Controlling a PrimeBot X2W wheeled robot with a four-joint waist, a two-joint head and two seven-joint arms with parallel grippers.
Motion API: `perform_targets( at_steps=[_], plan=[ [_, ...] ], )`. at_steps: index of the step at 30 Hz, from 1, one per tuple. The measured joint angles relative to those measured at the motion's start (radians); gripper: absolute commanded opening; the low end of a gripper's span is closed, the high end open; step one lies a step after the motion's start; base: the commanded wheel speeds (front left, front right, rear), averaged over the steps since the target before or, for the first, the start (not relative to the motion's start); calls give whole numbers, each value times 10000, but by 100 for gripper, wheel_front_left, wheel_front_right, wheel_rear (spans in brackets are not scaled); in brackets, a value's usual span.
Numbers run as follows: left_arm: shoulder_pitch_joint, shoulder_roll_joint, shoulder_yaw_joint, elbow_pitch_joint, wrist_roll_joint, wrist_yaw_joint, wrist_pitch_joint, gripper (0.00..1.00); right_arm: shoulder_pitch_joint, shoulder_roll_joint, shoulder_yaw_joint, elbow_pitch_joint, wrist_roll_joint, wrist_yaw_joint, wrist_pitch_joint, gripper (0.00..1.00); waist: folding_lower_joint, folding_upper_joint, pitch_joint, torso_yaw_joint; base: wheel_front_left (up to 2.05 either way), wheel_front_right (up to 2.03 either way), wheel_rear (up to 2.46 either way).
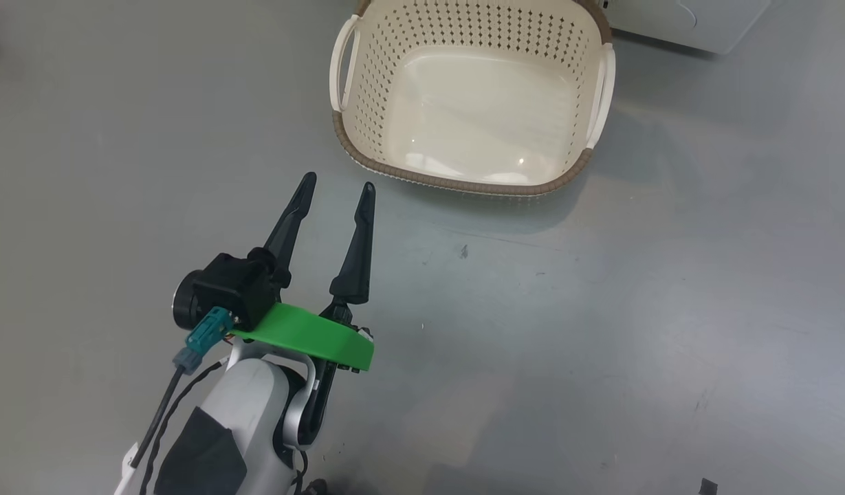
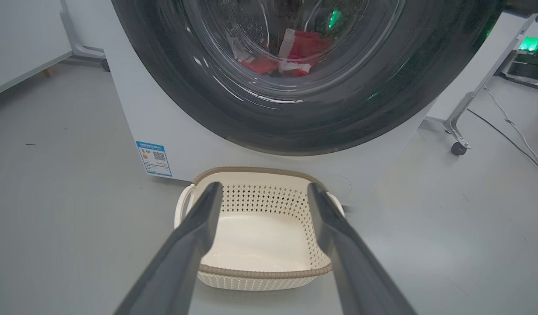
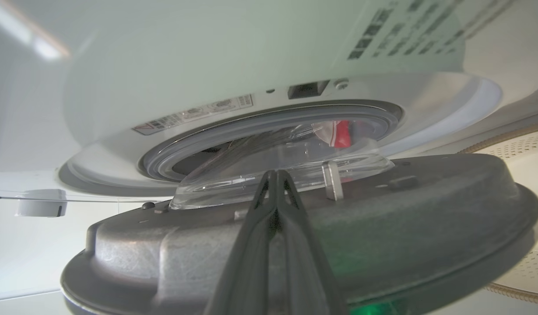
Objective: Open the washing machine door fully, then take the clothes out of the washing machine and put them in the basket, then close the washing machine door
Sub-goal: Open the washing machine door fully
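The washing machine (image 2: 185, 144) stands white behind the basket (image 2: 260, 272), a cream tub with a brown rim that has nothing in it. The washing machine door (image 2: 295, 131) shows its glossy black rim, and the red clothes (image 2: 306, 46) lie behind its glass. My left gripper (image 2: 264, 188) is open, low over the floor, pointing at the basket (image 1: 463, 184); the head view has the same gripper (image 1: 339, 182) just short of its near rim. In the right wrist view the door (image 3: 382, 210) stands ajar, grey inner face towards me. My right gripper (image 3: 275, 173) is shut with its tips at the edge of the glass bowl. Red clothes (image 3: 341, 133) show inside the grey seal (image 3: 269, 118).
A wheeled frame leg (image 2: 459, 148) and a floor cable (image 2: 509, 131) lie right of the machine. A white cabinet (image 2: 23, 52) stands at the left. A blue label (image 2: 154, 158) marks the machine's lower front. Grey floor surrounds the basket.
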Motion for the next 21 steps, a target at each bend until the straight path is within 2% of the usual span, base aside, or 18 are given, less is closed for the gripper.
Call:
perform_targets(
  at_steps=[21],
  plan=[
    [218,4,23,157,4,6,0,100,1029,313,353,454,86,10,646,0,0,0,-960,-203,0,0,0]
  ],
)
